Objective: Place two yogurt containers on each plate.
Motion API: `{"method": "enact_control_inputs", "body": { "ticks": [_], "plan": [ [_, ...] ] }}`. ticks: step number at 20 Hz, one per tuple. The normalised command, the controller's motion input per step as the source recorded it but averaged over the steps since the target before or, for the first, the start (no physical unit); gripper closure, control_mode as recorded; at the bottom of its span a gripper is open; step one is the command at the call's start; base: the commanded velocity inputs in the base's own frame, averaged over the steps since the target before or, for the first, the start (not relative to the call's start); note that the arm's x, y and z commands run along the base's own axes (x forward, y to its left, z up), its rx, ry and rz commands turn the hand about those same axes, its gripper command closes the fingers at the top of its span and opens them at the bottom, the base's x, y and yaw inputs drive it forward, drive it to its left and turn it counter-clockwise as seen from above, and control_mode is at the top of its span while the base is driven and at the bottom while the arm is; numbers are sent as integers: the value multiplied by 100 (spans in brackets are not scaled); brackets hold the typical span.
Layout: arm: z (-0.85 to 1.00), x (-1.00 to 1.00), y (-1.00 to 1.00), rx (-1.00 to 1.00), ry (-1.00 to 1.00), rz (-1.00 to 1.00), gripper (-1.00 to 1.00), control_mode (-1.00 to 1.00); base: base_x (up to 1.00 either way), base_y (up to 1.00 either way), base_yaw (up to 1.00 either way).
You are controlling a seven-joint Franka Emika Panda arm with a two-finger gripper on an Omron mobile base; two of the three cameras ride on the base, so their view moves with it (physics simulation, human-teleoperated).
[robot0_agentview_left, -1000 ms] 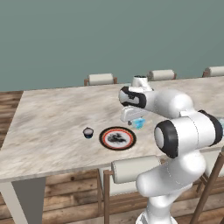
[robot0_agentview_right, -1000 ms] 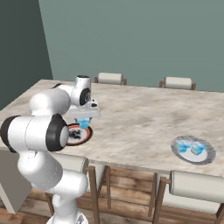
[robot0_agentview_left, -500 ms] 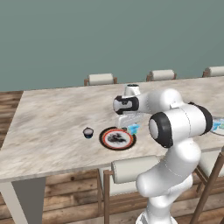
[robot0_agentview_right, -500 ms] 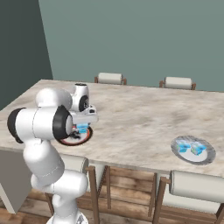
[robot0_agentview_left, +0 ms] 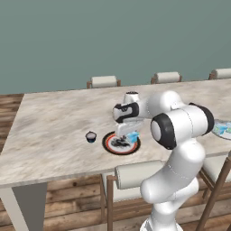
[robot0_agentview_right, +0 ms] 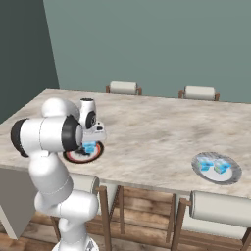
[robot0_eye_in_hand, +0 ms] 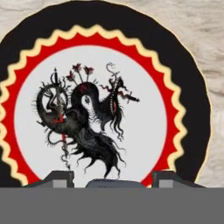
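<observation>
Lowering light blue yogurt cup (robot0_agentview_left: 133, 136) over patterned plate (robot0_agentview_left: 109, 143), jaws gripping it. You set it down on white centre, then release. Dark cup (robot0_agentview_left: 91, 136) waits just left.

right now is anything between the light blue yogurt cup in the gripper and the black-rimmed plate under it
Nothing visible. The gripper holds the light blue yogurt cup just above the black-rimmed plate, and in the hand view the plate's patterned white centre lies bare below the fingertips.
</observation>
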Motion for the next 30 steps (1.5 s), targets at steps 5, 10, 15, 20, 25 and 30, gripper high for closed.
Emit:
{"method": "enact_control_inputs", "body": {
  "ticks": [5, 10, 15, 20, 25, 30],
  "plan": [
    [-27, 1, 6, 0, 0, 0, 100, -100, 0, 0, 0],
    [-3, 10, 5, 0, 0, 0, 100, -100, 0, 0, 0],
    [0, 7, 9, 0, 0, 0, 100, -100, 0, 0, 0],
    [0, 3, 3, 0, 0, 0, 100, -100, 0, 0, 0],
    [-5, 0, 0, 0, 0, 0, 100, -100, 0, 0, 0],
    [-3, 0, 0, 0, 0, 0, -100, -100, 0, 0, 0]
  ]
}}
